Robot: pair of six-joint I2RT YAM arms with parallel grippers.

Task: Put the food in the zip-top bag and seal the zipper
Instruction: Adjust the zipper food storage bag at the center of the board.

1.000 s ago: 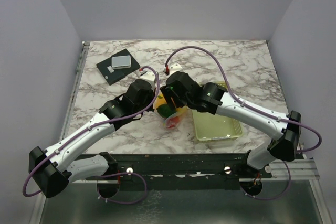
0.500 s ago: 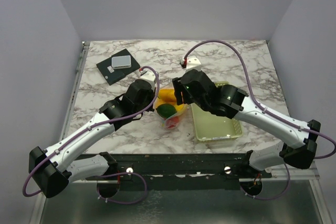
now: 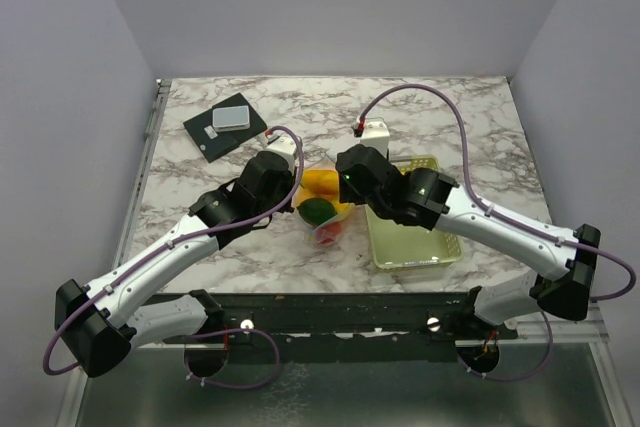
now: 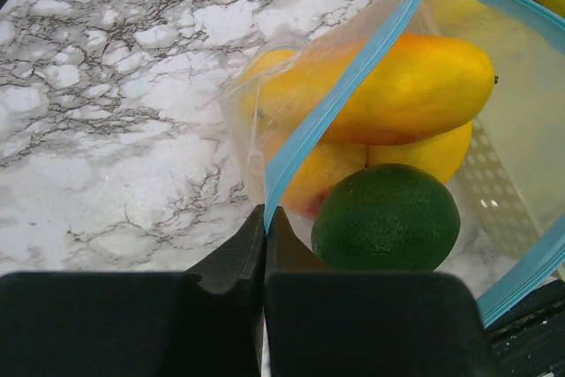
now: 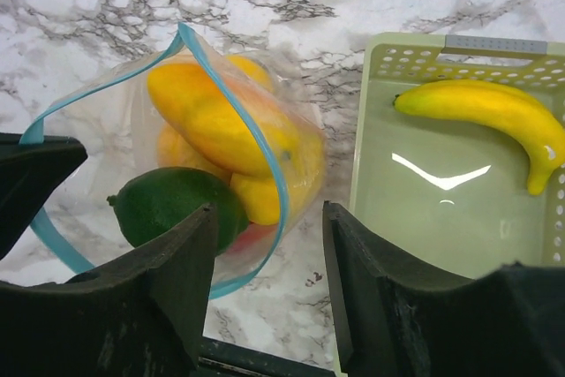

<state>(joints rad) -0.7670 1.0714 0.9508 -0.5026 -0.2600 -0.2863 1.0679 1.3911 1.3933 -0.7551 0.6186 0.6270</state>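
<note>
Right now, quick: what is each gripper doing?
Left gripper: shut on the zipper edge of the zip-top bag.
Right gripper: open, holding nothing.

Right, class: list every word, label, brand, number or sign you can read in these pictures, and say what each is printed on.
No text can be read in any view.
Clear bag and its blue zipper: no print.
Green basket, banana, lime: no print.
Grey block on the dark board: any marking is too small to read.
</note>
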